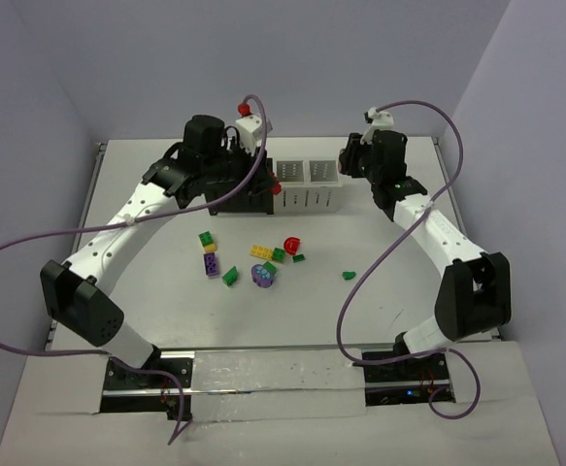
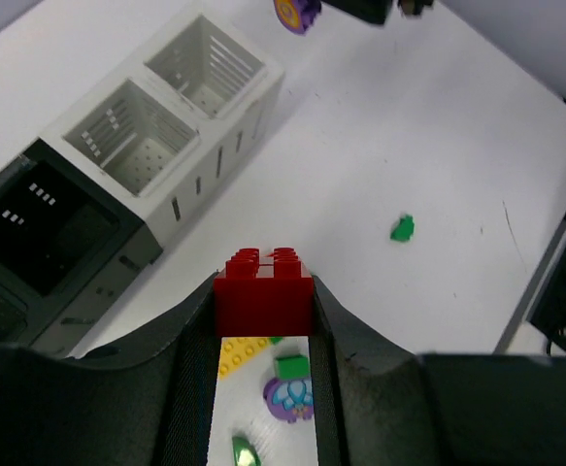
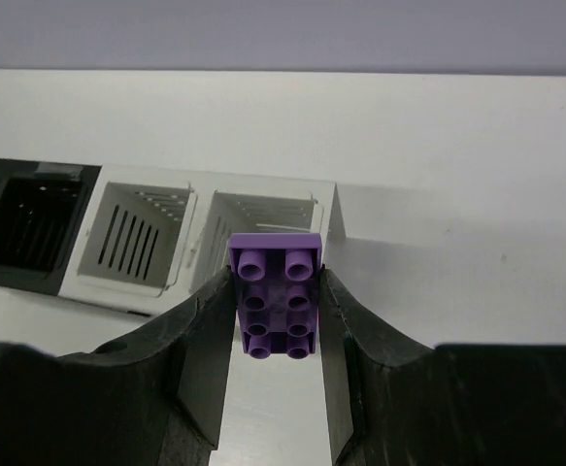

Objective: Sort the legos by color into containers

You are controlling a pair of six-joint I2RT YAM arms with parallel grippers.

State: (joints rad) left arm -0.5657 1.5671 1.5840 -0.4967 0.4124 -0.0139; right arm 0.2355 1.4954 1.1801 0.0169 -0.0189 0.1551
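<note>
My left gripper (image 2: 263, 303) is shut on a red brick (image 2: 263, 289), which shows in the top view (image 1: 276, 188) at the right side of the black bins (image 1: 242, 201). My right gripper (image 3: 275, 311) is shut on a purple brick (image 3: 275, 296) just in front of the rightmost white bin (image 3: 263, 221). In the top view this gripper (image 1: 347, 161) hangs beside the white bins (image 1: 308, 173). Loose legos lie on the table in front of the row: a green one (image 1: 206, 237), a purple one (image 1: 211, 263), a yellow plate (image 1: 261, 251), a red arch (image 1: 291, 243).
A round purple flower piece (image 1: 262, 277) and a lone green piece (image 1: 349, 275) lie nearer the arms. The left wrist view shows two white bins (image 2: 181, 92), a black bin (image 2: 40, 223) and the green piece (image 2: 403, 229). Purple cables loop beside both arms.
</note>
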